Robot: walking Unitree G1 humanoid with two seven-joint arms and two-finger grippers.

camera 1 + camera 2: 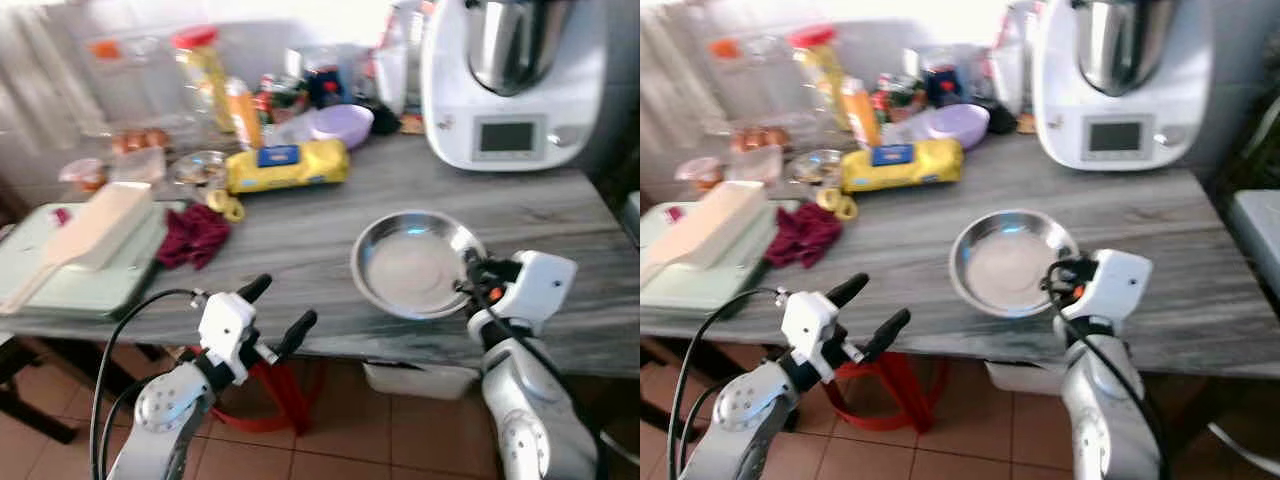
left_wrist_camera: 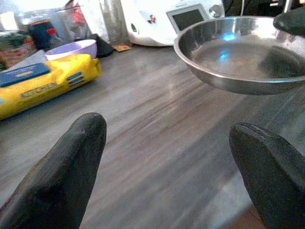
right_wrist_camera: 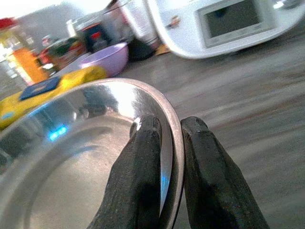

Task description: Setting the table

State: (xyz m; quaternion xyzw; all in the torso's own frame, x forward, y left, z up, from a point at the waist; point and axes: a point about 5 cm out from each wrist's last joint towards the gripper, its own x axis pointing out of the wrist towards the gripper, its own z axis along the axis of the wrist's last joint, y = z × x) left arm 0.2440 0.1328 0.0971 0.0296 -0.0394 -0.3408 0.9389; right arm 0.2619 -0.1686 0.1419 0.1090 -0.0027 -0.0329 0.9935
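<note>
A shiny steel bowl (image 1: 415, 262) hangs just above the grey wood-grain table (image 1: 300, 240), near its front edge. My right gripper (image 3: 170, 131) is shut on the bowl's (image 3: 71, 157) right rim, one black finger inside and one outside. In the left wrist view the bowl (image 2: 243, 52) floats clear of the tabletop. My left gripper (image 1: 285, 308) is open with nothing in it, hovering over the table's front edge to the left of the bowl; its black fingertips (image 2: 71, 157) frame the bare tabletop.
A white kitchen machine (image 1: 510, 80) stands at the back right. A yellow packet (image 1: 288, 165), a purple bowl (image 1: 342, 124), bottles and jars crowd the back. A dark red cloth (image 1: 195, 235) and a pale green tray (image 1: 90, 275) with a wooden board lie at the left.
</note>
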